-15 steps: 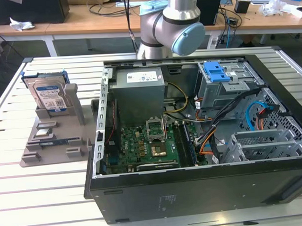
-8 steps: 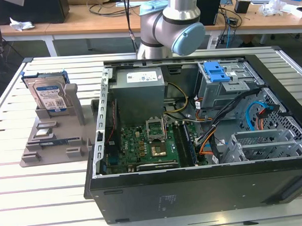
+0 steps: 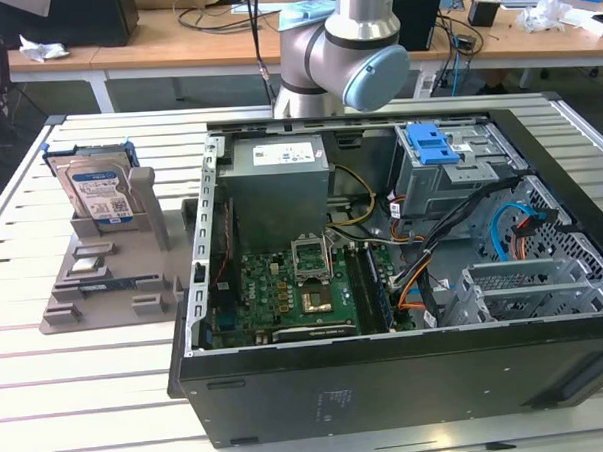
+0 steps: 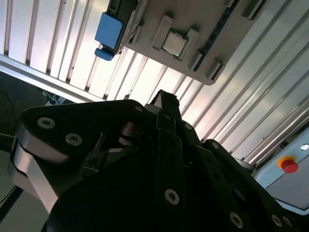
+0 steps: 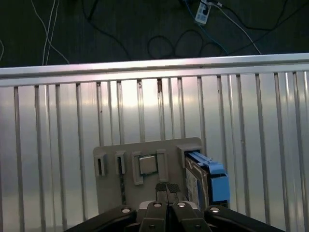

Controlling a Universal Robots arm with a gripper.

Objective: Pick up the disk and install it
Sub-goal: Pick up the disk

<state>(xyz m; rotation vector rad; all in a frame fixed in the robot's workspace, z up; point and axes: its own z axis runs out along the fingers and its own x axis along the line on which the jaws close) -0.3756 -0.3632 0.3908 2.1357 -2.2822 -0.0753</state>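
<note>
Barely started, I'd say: the disk (image 3: 98, 190) sits upright in its grey holder (image 3: 96, 295) on the worktop (image 3: 49, 397), beside the open computer case (image 3: 388, 367), while the end effector (image 5: 167, 187) hovers over the holder, closed on nothing, so pickup and install are both left.

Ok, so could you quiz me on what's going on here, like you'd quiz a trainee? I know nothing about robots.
1. True or false: the disk already sits inside the computer case.
2. What colour is the bracket framing the disk? A red, B blue, C green.
3. Fill in: the gripper is holding ____.
Key: 1 false, it stands upright in the grey holder outside the case. 2 B. 3 nothing.
</note>
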